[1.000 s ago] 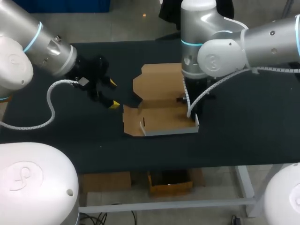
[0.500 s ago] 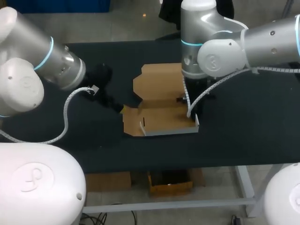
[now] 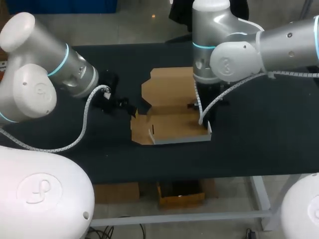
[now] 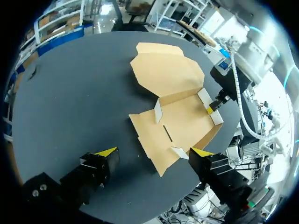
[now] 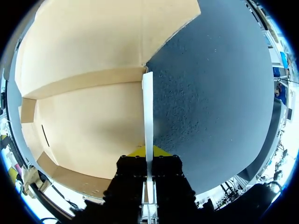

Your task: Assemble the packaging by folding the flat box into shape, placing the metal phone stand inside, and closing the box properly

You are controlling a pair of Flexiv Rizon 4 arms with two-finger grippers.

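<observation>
Since a second ago my left arm has swung in across the desk toward the box's left end, while my right arm has kept its place. The box lies near the desk's middle, half formed: its base is flat, its lid panel is spread flat behind it, and the front wall and the right side wall are raised. The right pincer is clamped on that side wall, one yellow tip on each face of the card. I judge this keeps the wall upright and stops the box sliding while the other end is worked. The left pincer hovers above the box's left end with its fingers wide apart, touching nothing. The small end flap lies just beside one finger, not yet folded up. That spread, I judge, is set to take the left wall or flap and fold it up. No phone stand shows in any view, so folding is the step in hand, with loading and closing not yet done.
</observation>
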